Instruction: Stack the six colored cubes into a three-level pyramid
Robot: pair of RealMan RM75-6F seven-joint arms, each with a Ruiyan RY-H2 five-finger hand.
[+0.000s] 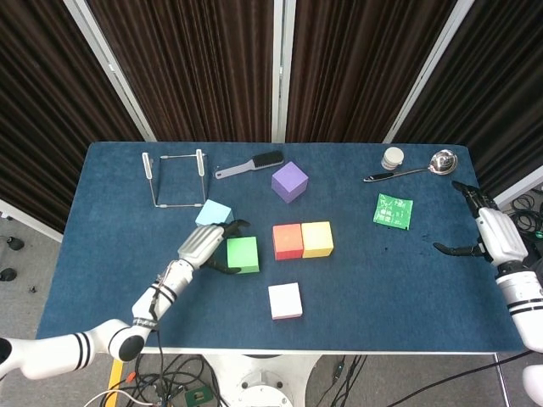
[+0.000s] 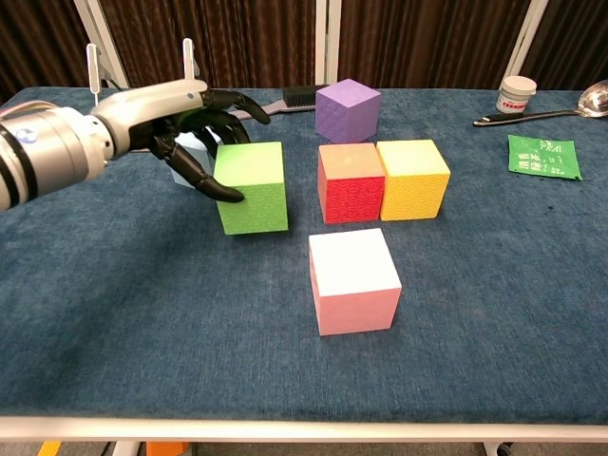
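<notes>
1. Left hand of mine is wrapped round the left side of the green cube, fingers curled over its near and far faces; I judge it a hold, though I cannot tell whether the cube is off the desk or resting on it.
2. Green cube sits left of centre in the chest view, near the red cube with a clear gap between them, roughly on the same row.
3. Red cube and yellow cube stand side by side and touching at frame centre; I read these as two of the three base blocks.
4. My judgement of the step in hand: bringing the green cube in as the third block of the bottom level.
5. What the next move calls for, as I see it: closing the gap so green meets red's left face squarely, faces parallel, without shoving the red-yellow pair out of line, then letting go cleanly.
6. Light blue cube is just behind my left hand, largely hidden by it in the chest view; I must not knock it when I draw away.
7. Pink cube lies lower centre, apart from the row; purple cube is at upper centre, behind the red one. None is stacked yet.
8. Right hand hangs at the right edge of the head view, fingers apart, holding nothing.
</notes>
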